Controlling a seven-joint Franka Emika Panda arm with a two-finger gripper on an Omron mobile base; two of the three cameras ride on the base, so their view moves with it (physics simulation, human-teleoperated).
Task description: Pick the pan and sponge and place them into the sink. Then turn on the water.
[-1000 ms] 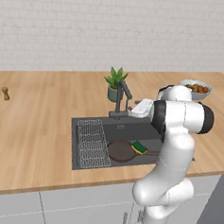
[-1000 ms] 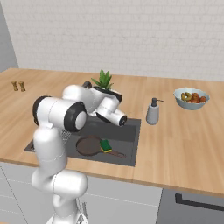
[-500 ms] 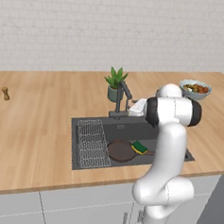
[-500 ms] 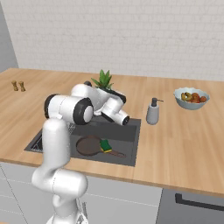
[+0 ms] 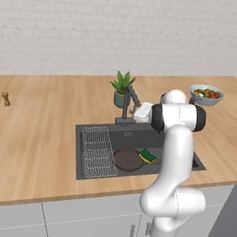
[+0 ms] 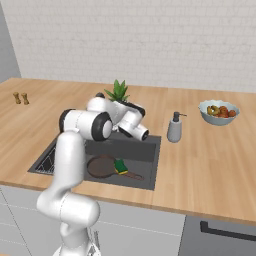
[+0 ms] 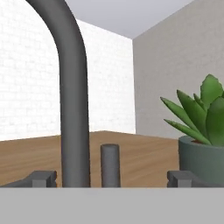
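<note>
1. The pan (image 5: 127, 160) lies flat on the floor of the sink (image 5: 188, 154), just right of the wire rack (image 5: 98, 151); from the right base view its round dark body (image 6: 101, 166) sits mid-basin with the long handle (image 6: 133, 175) running toward the sink's right side.
2. The sponge (image 5: 148, 155), green on top, rests at the pan's right edge, touching or overlapping its rim; the right base view shows it (image 6: 120, 166) where the handle meets the pan.
3. The sink is a dark recessed basin set in the wooden counter (image 5: 39, 130).
4. No blue stream falls from the faucet (image 5: 129, 103), which stands at the back rim of the sink; in the hand view its curved dark neck (image 7: 72, 96) rises close in front, with a short dark post (image 7: 110, 165) just beside it.
5. The gripper (image 7: 109, 178) is held level at the faucet, its two dark finger tips (image 7: 41, 178) spread wide apart at either side of the neck and post, pinching nothing.
6. The white hand (image 5: 142, 112) is just right of the faucet in the left base view.
7. A potted green plant (image 5: 122, 89) stands behind the faucet.
8. A soap dispenser (image 6: 174, 128) stands right of the sink, a bowl of fruit (image 6: 219, 111) farther right.
9. Two small brown shakers (image 5: 0, 99) stand far left on the counter.
</note>
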